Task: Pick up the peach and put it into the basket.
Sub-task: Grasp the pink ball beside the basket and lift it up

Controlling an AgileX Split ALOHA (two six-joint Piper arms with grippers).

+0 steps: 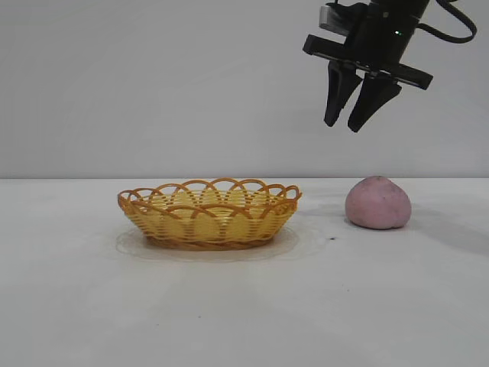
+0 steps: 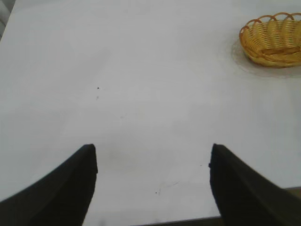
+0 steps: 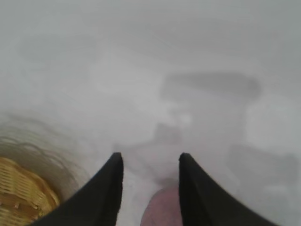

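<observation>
Hanging high above the table (image 1: pixel 244 306), the right pincer (image 1: pixel 350 122) has its fingers pointing down with a narrow gap between them and nothing held; the peach (image 1: pixel 378 203) sits on the table well below it and slightly to the side away from the basket (image 1: pixel 208 213); the basket lies farther off on the pincer's other side, apart from the peach and with nothing visible inside it.

By the right wrist view the peach (image 3: pixel 162 209) shows between the two finger blades, so the pincer looks roughly lined up over the fruit, with the basket's (image 3: pixel 23 197) rim off to one side; the left pincer (image 2: pixel 153 181) stands wide open over bare table, the basket (image 2: pixel 273 40) well away from it, and that arm seems idle.

Judging from this, nothing of the task is done yet: the peach is untouched on the table and the basket holds no fruit; what remains is the whole sequence, namely descending onto the peach, probably opening wider since the present gap looks narrower than the fruit, closing on it, lifting, carrying it across to the basket and letting go inside the rim.
</observation>
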